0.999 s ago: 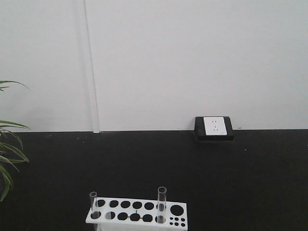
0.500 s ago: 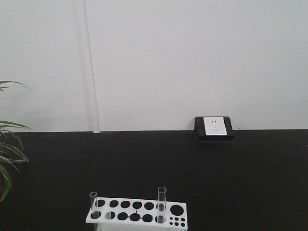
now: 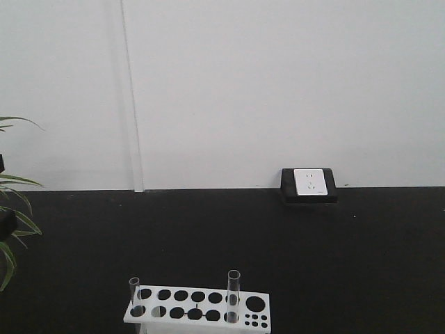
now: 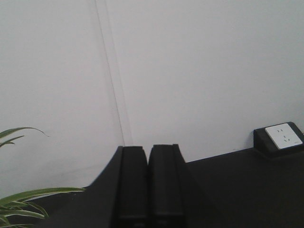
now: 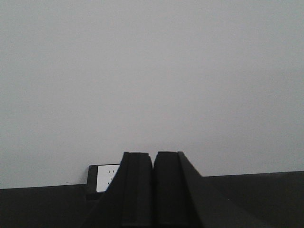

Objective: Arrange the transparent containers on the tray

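**While both grippers point at the wall, two tubes stand in a rack**

Since neither wrist camera shows the tubes, how they lie relative to either pair of jaws cannot be told. The left gripper [image 4: 148,149] has its two black fingers pressed together with nothing between them, and so does the right gripper [image 5: 153,155].

From the front camera, the shorter tube [image 3: 135,292] stands upright at the left end of a white rack [image 3: 174,322]. The taller tube [image 3: 233,296] stands upright near its right end, with several open holes between them. The rack sits at the bottom edge of the picture, on a black surface [image 3: 348,264] that lies bare behind it and to both sides, back to a white wall [image 3: 278,83].

A white socket [image 3: 310,182] in a black box rests against the wall, to the right and well behind the rack. Any print on it is too small to read. Green leaves of a plant [image 3: 10,229] reach in at the left edge. A thin upright seam [image 3: 132,104] runs down the wall.
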